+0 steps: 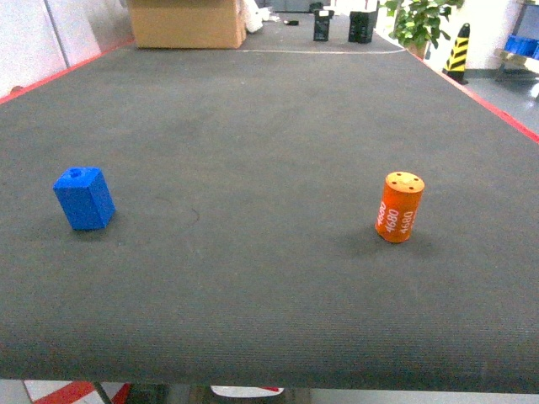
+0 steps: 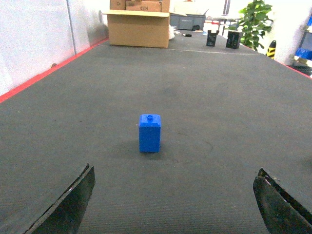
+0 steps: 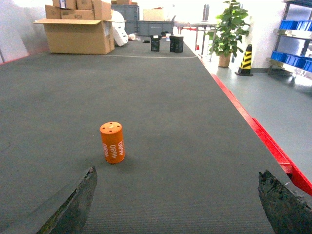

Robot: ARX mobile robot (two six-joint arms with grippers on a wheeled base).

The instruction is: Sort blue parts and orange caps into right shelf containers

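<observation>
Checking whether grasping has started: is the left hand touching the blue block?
Apart. Left wrist view shows bare mat between the blue block and the open left hand.

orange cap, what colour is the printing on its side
White "4680" lettering on the small orange upright cylinder cap, clearest in the head view.

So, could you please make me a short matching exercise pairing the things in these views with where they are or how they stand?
Things:
1. blue part
2. orange cap
3. cardboard box
4. left gripper

Places or states:
A. far end of the mat, left
B. open, in front of the blue part
C. upright, right side of the mat
D. upright, left side of the mat

Pairs: 1-D, 2-C, 3-A, 4-B
</observation>
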